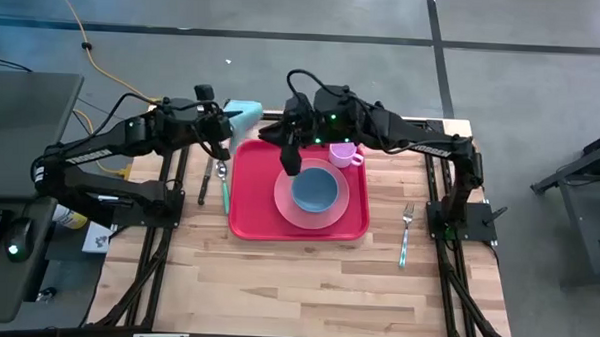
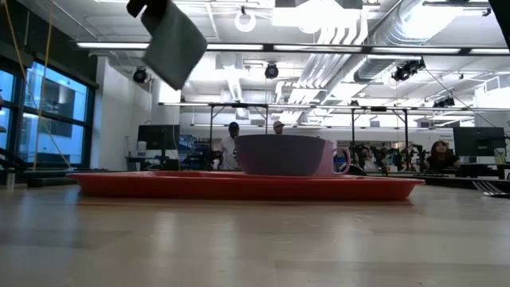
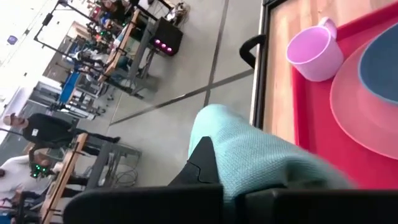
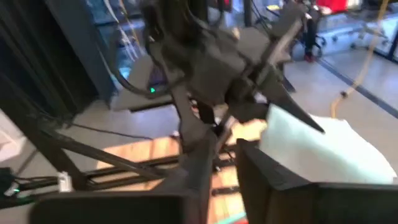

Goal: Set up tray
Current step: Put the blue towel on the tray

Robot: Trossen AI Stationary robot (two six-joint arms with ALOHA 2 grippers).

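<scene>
Wood table, lab floor around: napkin held at the tray's far left corner

High view: wood table (image 1: 276,288) carries the tray (image 1: 248,215) at its middle, long axis across, with plate (image 1: 351,205), bowl (image 1: 315,189) and mug (image 1: 343,154) on it. The left gripper (image 1: 230,116) pinches a teal napkin (image 1: 247,112) just beyond the far left corner, so the tray lies right and nearer. The right gripper (image 1: 292,166) hovers over the tray's left part; I cannot tell its state. Low view: the napkin (image 2: 174,40) hangs high above the tray (image 2: 239,186), apart from it. Left wrist view: the jaws are pressed on the napkin (image 3: 249,155), with the tray (image 3: 311,118) just past it. Right wrist view: the napkin (image 4: 323,155) is close ahead. Judged: the left arm is nearer.
</scene>
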